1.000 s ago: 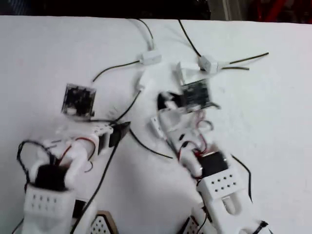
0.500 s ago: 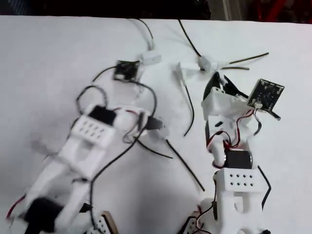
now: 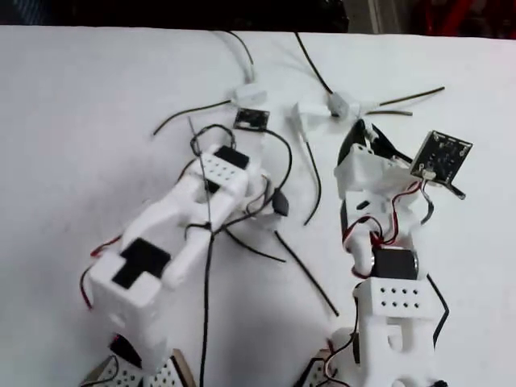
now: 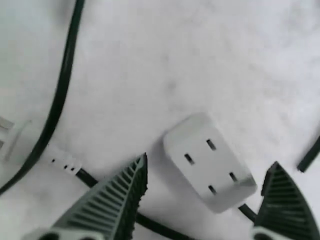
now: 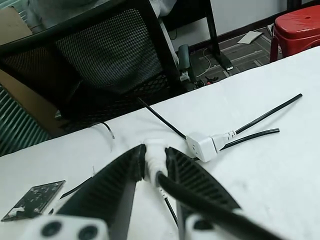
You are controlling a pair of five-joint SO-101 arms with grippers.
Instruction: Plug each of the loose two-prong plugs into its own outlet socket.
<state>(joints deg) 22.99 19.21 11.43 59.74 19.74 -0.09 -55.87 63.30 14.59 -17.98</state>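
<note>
The left arm point(image 3: 218, 173) is stretching across the white tabletop point(image 3: 81, 105) toward its far edge, and the left pincer point(image 4: 207, 162) is hanging wide open over a white outlet socket point(image 4: 207, 167), one ribbed finger point(image 4: 125, 192) showing on each side of it without touching. The socket is lying flat with its slots facing up and a dark cord point(image 4: 60, 90) is passing just beside it; from above, this outlet socket point(image 3: 248, 95) is sitting on the near side of the arm's small camera board point(image 3: 251, 118). The right arm point(image 3: 379, 234) is reaching forward on the other side, and the right pincer point(image 5: 155, 150) is sitting narrow, its fingers closing on either side of a white plug point(image 5: 152, 159) whose black cord point(image 5: 200, 200) is trailing back along one finger. Just past that plug, a second socket point(image 5: 202, 145) is resting on the tabletop with two dark cords point(image 5: 267, 115) running out of it; in the high view the second socket point(image 3: 343, 105) is lying just beyond the right pincer point(image 3: 355, 139), well apart from the first one. Between the two sockets a white piece point(image 3: 300, 119) is lying with a thin dark cord point(image 3: 313, 173) curving away from it toward the arms. Another loose cord point(image 3: 306, 274) is lying straight on the tabletop between the two arms. Beyond the tabletop, a black mesh chair point(image 5: 110, 55) and a red stool point(image 5: 300, 25) are standing on the floor.
</note>
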